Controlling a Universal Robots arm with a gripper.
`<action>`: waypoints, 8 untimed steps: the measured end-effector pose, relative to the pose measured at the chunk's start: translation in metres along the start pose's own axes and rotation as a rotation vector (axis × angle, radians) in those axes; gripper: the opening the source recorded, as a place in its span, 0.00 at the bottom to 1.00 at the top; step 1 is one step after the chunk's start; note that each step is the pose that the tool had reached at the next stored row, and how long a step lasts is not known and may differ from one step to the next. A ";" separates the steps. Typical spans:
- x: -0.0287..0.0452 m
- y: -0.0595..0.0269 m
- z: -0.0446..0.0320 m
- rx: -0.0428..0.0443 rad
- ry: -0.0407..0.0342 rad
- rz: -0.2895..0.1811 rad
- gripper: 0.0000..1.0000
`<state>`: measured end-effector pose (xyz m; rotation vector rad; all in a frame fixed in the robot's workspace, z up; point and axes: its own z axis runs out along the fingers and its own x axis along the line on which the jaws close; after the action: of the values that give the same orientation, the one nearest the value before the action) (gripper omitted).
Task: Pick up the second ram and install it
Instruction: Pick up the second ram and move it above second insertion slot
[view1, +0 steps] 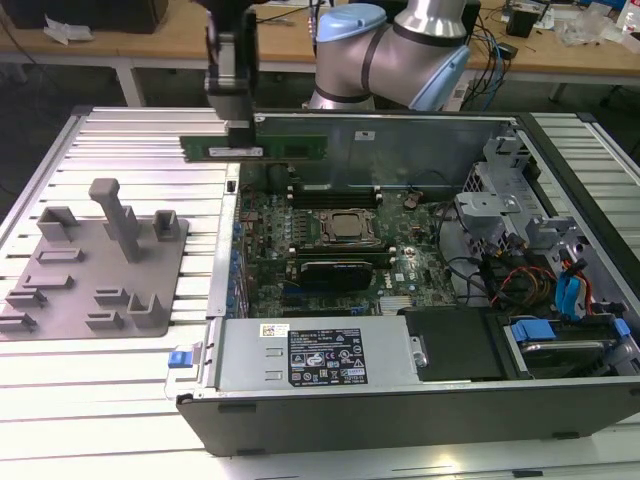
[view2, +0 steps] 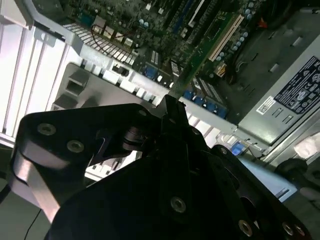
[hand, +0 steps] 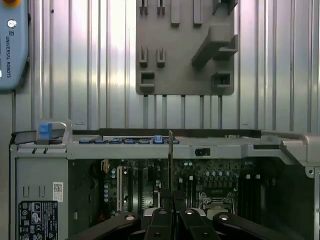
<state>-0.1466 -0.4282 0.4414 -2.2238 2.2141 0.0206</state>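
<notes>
Aloft, gripper (view1: 240, 132) clamps second ram (view1: 292, 149); white label (view1: 236, 152) visible.

This is a robotics lab or test workshop. A ribbed metal counter (view1: 110, 400) carries an open computer case (view1: 420, 420) with its boards and wiring bare. Beside the case lies a grey moulded plate (view1: 95, 275) of slots and holders for parts. An industrial robot arm (view1: 400, 45) with pale blue joint caps stands behind the case, and its pincer (view1: 240, 138) grips a green memory stick (view1: 295, 148) above the case's edge. Farther back run wooden counters (view1: 150, 48) strewn with cables (view1: 492, 55) and small gear. In the first wrist view a handheld robot controller (hand: 12, 45) sits on the ribbed metal.
</notes>
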 end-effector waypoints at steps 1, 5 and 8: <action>0.0001 -0.0082 0.0001 0.0000 0.0001 0.000 0.09; 0.0002 -0.0282 0.0008 0.0000 0.0001 0.000 0.09; 0.0003 -0.0466 0.0061 0.0000 0.0001 0.000 0.09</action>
<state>-0.1001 -0.4282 0.4350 -2.2239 2.2141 0.0206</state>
